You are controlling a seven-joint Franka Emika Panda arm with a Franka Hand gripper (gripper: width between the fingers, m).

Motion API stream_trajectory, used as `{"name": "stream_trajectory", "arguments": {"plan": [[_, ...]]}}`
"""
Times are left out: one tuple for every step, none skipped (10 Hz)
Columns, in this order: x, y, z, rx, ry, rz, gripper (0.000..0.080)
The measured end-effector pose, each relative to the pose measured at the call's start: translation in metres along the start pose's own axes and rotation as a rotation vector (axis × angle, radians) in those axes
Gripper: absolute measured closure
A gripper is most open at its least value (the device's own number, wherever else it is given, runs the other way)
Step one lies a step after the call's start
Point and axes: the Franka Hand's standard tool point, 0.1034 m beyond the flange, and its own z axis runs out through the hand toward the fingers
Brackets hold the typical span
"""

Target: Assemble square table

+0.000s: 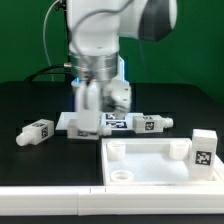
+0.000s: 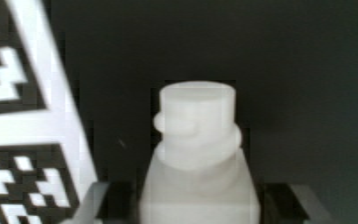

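Observation:
In the wrist view a white chunky leg [image 2: 197, 135] lies on the black table between my gripper's [image 2: 194, 208] fingers [image 2: 101, 205]. The dark pads press on both of its sides, so the gripper is shut on it. In the exterior view the gripper [image 1: 88, 108] is low at the table by the marker board [image 1: 75, 124], and its fingers mostly hide the held leg. The square table top [image 1: 150, 162] lies at the front on the exterior view's right. One tagged leg [image 1: 38, 131] lies on the exterior view's left, another [image 1: 150, 123] behind the top, and a third [image 1: 203, 148] stands at its right end.
The marker board [image 2: 12, 100] with its black-and-white tags runs close along one side of the held leg. A long white rail [image 1: 50, 176] lies along the front edge on the exterior view's left. Cables hang behind the arm.

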Motion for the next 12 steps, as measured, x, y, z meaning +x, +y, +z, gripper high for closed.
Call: {"name": "stream_trajectory", "arguments": {"plan": [[-0.013, 0.010, 0.001, -0.005, 0.000, -0.082, 0.0511], [-0.023, 0.018, -0.003, -0.031, -0.004, -0.137, 0.0511], [-0.027, 0.018, -0.006, -0.031, 0.000, -0.204, 0.0511], [-0.024, 0.018, -0.003, -0.033, 0.000, -0.291, 0.0511], [-0.024, 0.018, -0.003, -0.035, 0.000, -0.350, 0.0511], [-0.024, 0.018, -0.003, -0.035, -0.002, -0.429, 0.0511], [-0.024, 0.019, -0.002, -0.033, 0.002, -0.562, 0.0511], [-0.023, 0.020, 0.000, -0.027, 0.006, -0.733, 0.0511], [-0.022, 0.022, 0.001, -0.023, 0.011, -0.838, 0.0511], [-0.020, 0.021, 0.002, 0.006, 0.032, -0.865, 0.0511], [-0.017, 0.024, 0.004, 0.037, 0.062, -0.870, 0.0511], [-0.017, 0.026, 0.005, 0.025, 0.058, -0.976, 0.0511]]}}
